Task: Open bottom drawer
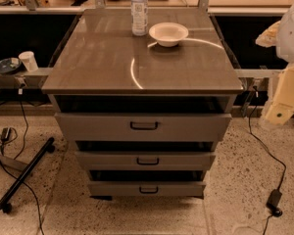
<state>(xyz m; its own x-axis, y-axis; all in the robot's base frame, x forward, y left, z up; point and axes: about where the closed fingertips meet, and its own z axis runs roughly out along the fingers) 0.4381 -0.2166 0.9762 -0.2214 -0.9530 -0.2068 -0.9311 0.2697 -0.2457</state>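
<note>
Bottom drawer (176,188): lowest of 3 stacked fronts, at 6 o'clock from frame centre. A black loop handle (148,190) sits at its middle, with a dark gap above the front. Pincer (280,106): cream, at the frame's 3 o'clock edge, right of the cabinet, about level with the top drawer and well apart from every handle; released or clenched, cannot tell. Bench (103,58) carries a plastic bottle (139,9) toward 12 o'clock, with a white bowl (168,33) just beside it at its 4 o'clock. Black cable (269,155) on the floor at 4 o'clock.
</note>
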